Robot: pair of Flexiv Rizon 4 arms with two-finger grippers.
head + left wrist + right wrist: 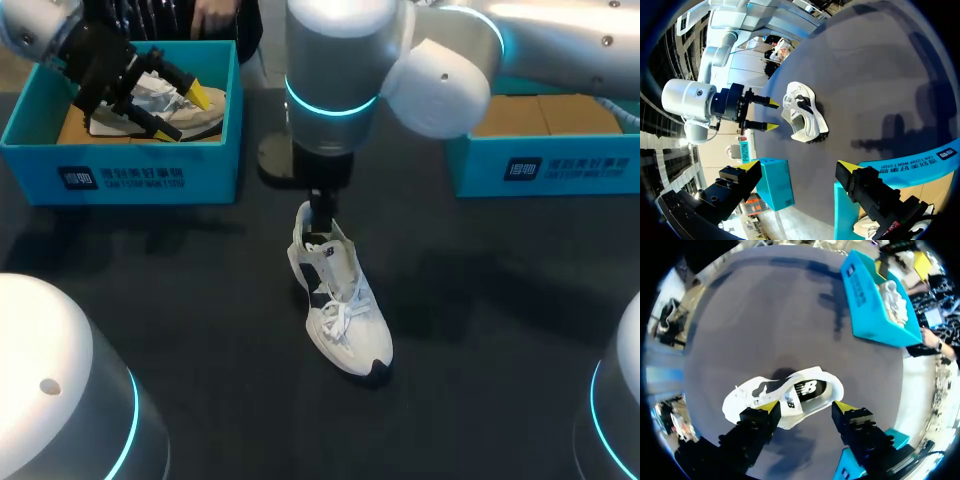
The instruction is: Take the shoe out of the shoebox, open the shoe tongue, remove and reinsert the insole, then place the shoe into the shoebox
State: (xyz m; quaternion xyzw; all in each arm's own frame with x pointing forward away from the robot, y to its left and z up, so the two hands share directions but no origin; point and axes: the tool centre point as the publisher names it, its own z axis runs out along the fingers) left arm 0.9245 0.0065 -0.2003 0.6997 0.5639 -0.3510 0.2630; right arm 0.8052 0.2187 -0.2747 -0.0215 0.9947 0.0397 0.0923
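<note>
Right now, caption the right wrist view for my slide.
Open right gripper hovers over the white shoe on the dark table, teal shoebox beyond.

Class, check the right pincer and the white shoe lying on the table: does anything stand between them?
Nothing visible does. The right pincer hangs open directly above the white shoe, over its heel end, with only air between them.

Tan shoe (195,118) and white paper (158,95) sit boxed on the dark table (200,320).
</note>
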